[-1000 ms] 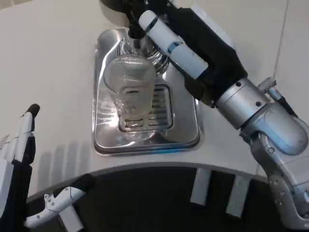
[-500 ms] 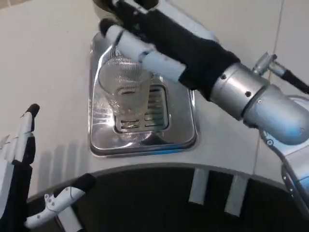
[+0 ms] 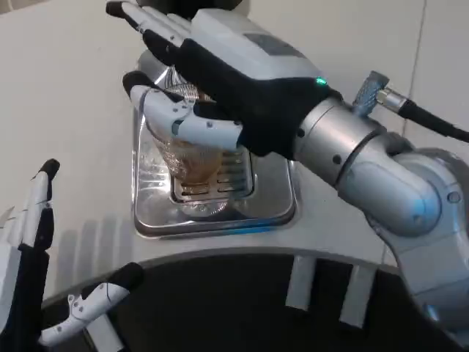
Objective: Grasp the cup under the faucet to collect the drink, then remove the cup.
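A clear ribbed cup [image 3: 192, 158] stands on the steel drip tray [image 3: 275, 202], with amber drink in its lower part. My right hand [image 3: 234, 81] reaches in from the right and covers the cup's top. Its thumb is held above the cup, and its fingers [image 3: 146, 22] stretch out straight past the far side, not curled around the cup. The faucet is hidden behind this hand. My left hand [image 3: 26, 249] hovers at the lower left, away from the tray, holding nothing, its fingers apart.
The dark base of the dispenser [image 3: 220, 6] shows at the top behind my right hand. White table [image 3: 66, 103] lies to the left of the tray. The table's curved front edge [image 3: 242, 253] runs just below the tray.
My right hand has swung left and nearer, from beside the cup to over it, with the thumb now above the cup. Amber drink has appeared in the cup. The left hand stayed still.
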Controlling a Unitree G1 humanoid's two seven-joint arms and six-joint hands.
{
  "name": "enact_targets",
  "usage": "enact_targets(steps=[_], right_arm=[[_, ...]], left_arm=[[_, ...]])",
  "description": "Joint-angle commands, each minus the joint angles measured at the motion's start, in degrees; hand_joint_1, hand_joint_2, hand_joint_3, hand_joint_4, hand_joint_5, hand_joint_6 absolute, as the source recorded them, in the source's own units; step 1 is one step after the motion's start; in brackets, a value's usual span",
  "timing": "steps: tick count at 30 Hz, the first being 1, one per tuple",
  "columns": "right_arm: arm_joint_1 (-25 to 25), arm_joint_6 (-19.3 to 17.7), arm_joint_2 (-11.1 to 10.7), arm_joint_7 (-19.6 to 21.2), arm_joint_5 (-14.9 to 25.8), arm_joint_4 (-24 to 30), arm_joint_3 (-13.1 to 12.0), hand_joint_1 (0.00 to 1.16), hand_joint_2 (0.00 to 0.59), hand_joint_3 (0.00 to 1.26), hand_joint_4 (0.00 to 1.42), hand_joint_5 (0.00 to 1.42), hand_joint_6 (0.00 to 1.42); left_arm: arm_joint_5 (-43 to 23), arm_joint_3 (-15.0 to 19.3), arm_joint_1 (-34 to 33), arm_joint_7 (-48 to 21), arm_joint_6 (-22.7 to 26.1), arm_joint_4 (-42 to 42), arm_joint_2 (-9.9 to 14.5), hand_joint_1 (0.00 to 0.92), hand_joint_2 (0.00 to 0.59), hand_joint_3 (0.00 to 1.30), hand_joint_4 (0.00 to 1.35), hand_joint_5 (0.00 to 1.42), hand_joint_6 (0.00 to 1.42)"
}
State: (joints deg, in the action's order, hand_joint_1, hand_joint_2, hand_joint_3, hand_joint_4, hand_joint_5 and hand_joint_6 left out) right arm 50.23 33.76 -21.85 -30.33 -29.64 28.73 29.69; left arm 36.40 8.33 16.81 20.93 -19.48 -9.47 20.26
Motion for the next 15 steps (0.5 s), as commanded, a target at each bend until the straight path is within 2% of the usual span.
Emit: enact_targets(steps=[1, 8, 15], right_arm=[[-1.35, 2.09, 0.76, -5.87, -1.25, 3.18, 3.24, 0.0, 0.577, 0.0, 0.0, 0.0, 0.0], [-1.61, 3.86, 1.63, -8.62, -3.93, 5.65, 3.35, 0.0, 0.586, 0.0, 0.0, 0.0, 0.0], [-1.39, 3.37, 2.31, -9.54, -4.72, 4.93, 2.43, 0.0, 0.586, 0.0, 0.0, 0.0, 0.0]], left_arm=[[-0.03, 0.01, -1.75, 0.15, 0.98, 2.02, 0.06, 0.0, 0.017, 0.0, 0.0, 0.06, 0.11], [-1.16, -0.25, -6.09, -0.1, 1.85, 5.0, -0.1, 0.0, 0.013, 0.0, 0.0, 0.06, 0.11], [-2.1, -1.55, -9.88, -0.37, 1.87, 7.68, -0.03, 0.0, 0.005, 0.0, 0.0, 0.06, 0.11]])
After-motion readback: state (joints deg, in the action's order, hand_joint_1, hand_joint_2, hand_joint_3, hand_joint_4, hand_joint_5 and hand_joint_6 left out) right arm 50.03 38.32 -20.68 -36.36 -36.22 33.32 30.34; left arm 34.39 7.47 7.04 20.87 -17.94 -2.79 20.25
